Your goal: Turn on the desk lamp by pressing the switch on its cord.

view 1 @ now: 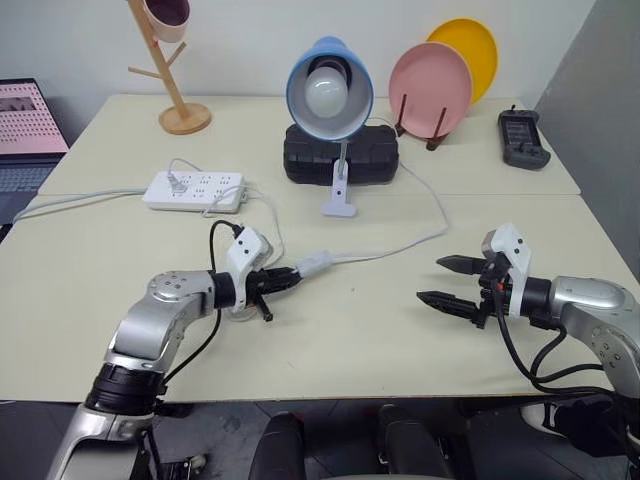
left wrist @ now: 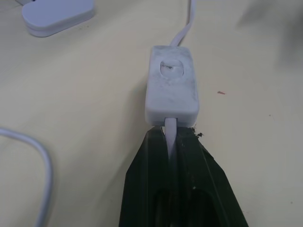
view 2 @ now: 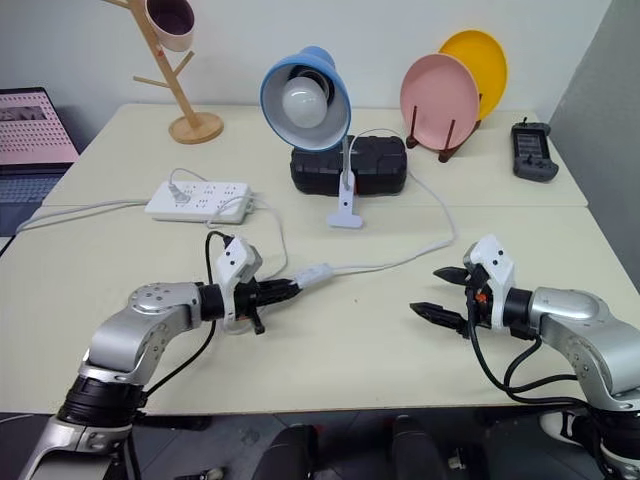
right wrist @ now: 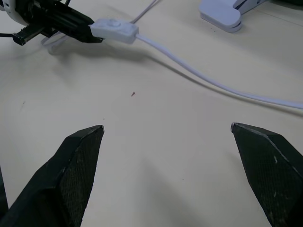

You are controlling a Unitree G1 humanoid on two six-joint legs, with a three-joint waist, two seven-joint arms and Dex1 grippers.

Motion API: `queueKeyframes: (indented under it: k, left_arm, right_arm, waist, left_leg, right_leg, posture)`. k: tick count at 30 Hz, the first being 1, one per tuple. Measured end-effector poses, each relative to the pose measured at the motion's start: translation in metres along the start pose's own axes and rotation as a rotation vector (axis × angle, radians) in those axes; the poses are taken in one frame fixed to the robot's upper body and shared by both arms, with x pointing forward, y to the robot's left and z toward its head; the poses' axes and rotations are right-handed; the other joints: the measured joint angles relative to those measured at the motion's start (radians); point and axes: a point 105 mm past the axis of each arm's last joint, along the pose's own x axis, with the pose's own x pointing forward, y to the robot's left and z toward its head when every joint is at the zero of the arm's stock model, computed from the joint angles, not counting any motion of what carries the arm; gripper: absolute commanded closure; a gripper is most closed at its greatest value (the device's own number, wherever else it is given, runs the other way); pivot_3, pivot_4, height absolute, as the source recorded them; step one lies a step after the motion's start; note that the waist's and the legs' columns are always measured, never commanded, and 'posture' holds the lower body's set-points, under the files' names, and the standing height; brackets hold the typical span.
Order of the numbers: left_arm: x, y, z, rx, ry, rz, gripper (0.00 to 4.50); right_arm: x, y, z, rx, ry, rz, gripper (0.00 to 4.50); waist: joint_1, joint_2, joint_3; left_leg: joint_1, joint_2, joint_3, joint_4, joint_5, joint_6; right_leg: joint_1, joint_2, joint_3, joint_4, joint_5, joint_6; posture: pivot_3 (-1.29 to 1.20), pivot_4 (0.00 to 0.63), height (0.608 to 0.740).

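Note:
The desk lamp (view 1: 330,90), with a light-blue shade and a white globe bulb, stands on its white base (view 1: 339,208) at the middle back of the table, and the bulb shows no glow. Its thin white cord (view 1: 420,238) loops right and then runs back left to the white oblong switch (view 1: 312,264). My left gripper (view 1: 285,277) is shut on the cord right at the switch's near end, with the rocker (left wrist: 171,71) facing up. My right gripper (view 1: 440,282) stands open above bare tabletop to the right of the switch, well apart from it.
A white power strip (view 1: 195,190) lies at the back left. A black box (view 1: 340,155) sits behind the lamp base. Pink (view 1: 430,88) and yellow (view 1: 470,45) plates stand in a rack at the back right beside a black handset (view 1: 524,138). A wooden mug tree (view 1: 170,70) is far left.

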Motion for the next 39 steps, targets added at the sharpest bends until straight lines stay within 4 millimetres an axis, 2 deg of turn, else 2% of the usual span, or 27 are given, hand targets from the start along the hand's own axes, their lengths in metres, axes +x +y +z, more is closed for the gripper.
queueKeyframes:
  k: [3,8,17,27,39]
  left_arm:
    - [-0.004,-0.001,-0.008,0.026,0.037,-0.008,2.83]
    - [-0.002,0.001,-0.009,0.054,0.038,0.0,2.83]
    - [0.021,-0.008,0.005,0.091,-0.033,-0.014,2.83]
    - [0.024,0.003,0.009,0.128,-0.033,0.035,2.83]
    - [0.034,-0.002,0.009,0.151,-0.039,0.021,2.83]
  right_arm:
    - [0.0,0.0,0.0,0.005,0.003,-0.004,0.0]
    - [0.0,0.001,0.001,0.004,0.003,-0.007,0.0]
    - [0.001,0.0,0.001,0.011,0.005,-0.016,0.0]
    - [0.001,0.002,0.003,0.006,-0.007,-0.008,0.0]
    - [0.001,0.001,0.004,-0.001,-0.019,-0.012,0.0]
  waist:
    - [0.004,0.0,0.0]
    - [0.007,0.0,0.0]
    - [0.007,0.0,0.0]
    - [0.006,0.0,0.0]
    - [0.006,0.0,0.0]
  left_leg:
    - [0.0,0.0,0.0,0.0,0.0,0.0]
    - [0.0,0.0,0.0,0.001,0.0,0.0]
    - [0.0,0.0,0.0,0.001,0.0,0.0]
    - [-0.001,0.0,0.0,0.001,0.0,0.0]
    - [0.0,0.0,0.0,0.001,0.0,0.0]
  right_leg:
    - [0.0,0.0,0.0,0.0,0.0,0.0]
    - [0.0,0.0,0.0,0.0,0.0,0.0]
    - [0.0,0.0,0.0,0.0,0.0,0.0]
    - [0.0,0.0,0.0,0.0,0.0,0.0]
    - [0.0,0.0,0.0,0.0,0.0,0.0]
  posture:
    - [0.0,0.15,0.74]
    - [0.0,0.15,0.74]
    - [0.0,0.15,0.74]
    - [0.0,0.15,0.74]
    - [0.0,0.15,0.74]
